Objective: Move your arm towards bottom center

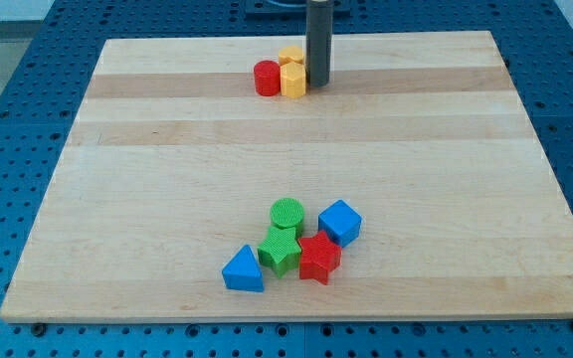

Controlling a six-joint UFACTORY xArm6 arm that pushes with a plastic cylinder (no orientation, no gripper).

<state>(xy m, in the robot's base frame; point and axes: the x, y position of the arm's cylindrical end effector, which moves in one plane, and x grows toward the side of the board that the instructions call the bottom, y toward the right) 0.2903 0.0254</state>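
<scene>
While the rod is standing upright near the view's top, my tip (317, 84) is resting on the wooden board (147, 199), just right of a yellow block (292, 81), with a second yellow block (290, 56) behind and a red cylinder (267, 78) on their left. There is no pincer, only this bare rod. Well apart, the bottom centre is holding a cluster: green cylinder (286, 213), green star (280, 250), red star (318, 258), blue cube (339, 221), blue triangle (243, 269).

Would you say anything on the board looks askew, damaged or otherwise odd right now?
Nothing stands out. My tip sits right of the yellow blocks and red cylinder near the view's top; the other blocks cluster intact near the bottom.
</scene>
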